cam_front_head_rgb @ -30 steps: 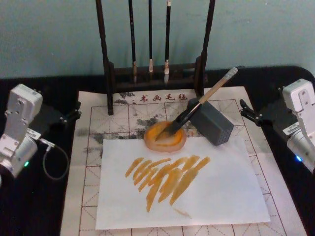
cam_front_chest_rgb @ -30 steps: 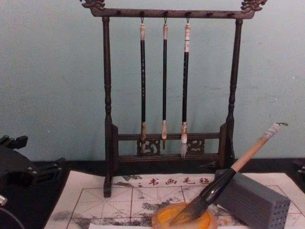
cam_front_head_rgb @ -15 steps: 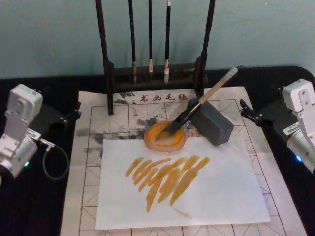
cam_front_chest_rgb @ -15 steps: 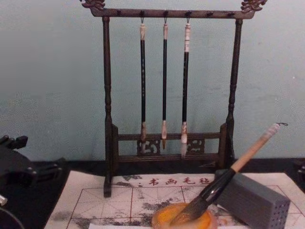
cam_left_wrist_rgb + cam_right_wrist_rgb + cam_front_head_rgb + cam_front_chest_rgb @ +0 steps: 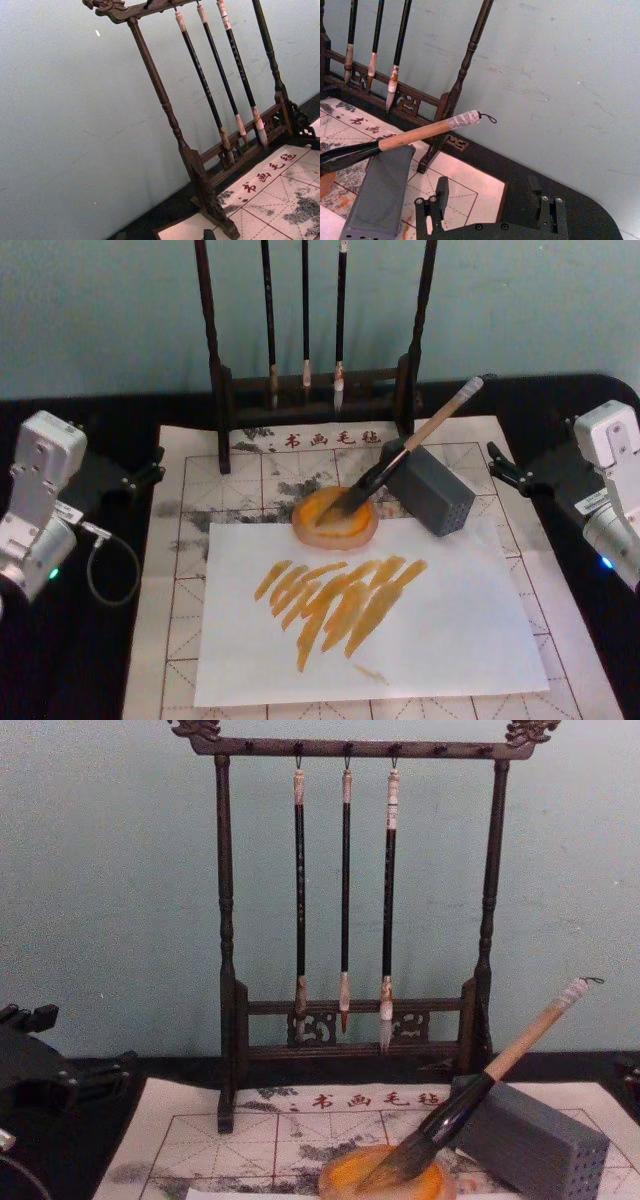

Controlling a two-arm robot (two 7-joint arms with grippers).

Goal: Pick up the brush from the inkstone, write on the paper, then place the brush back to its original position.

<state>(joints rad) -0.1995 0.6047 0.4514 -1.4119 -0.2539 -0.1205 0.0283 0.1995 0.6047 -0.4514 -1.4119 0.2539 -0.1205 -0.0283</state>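
Both arms are parked wide of the work. The left gripper [image 5: 150, 468] sits at the left edge of the table, well apart from everything; it's open and empty. The right gripper [image 5: 495, 462] sits at the right edge, and in the right wrist view its fingers [image 5: 442, 187] stand apart with nothing between them.

The brush [image 5: 400, 455] is in nobody's grip. Its bristles lie in the inkstone [image 5: 315, 522] and its handle leans up and to the right across the top edge of the grey block [image 5: 435, 495]. The wrapped end with the loop sticks up past the block. The inkstone sits mid-table on the paper [image 5: 180, 570], in front of the brush rack [image 5: 220, 390], where three thin brushes hang untouched.

A plain white sheet [image 5: 450, 620] lies over the gridded paper, and its far edge tucks under the inkstone. A fan of slanted orange strokes [image 5: 340, 600] runs across its middle, with one small stray mark nearer the robot.

Progress, as a judgement: the strokes are down, so writing looks done. The brush is back with its tip in the inkstone, so the return looks done too. Neither gripper holds anything and both are clear. This reads as the end of the task, with nothing obvious left. The only caveat is that the marks are on the plain sheet, not the grid itself.
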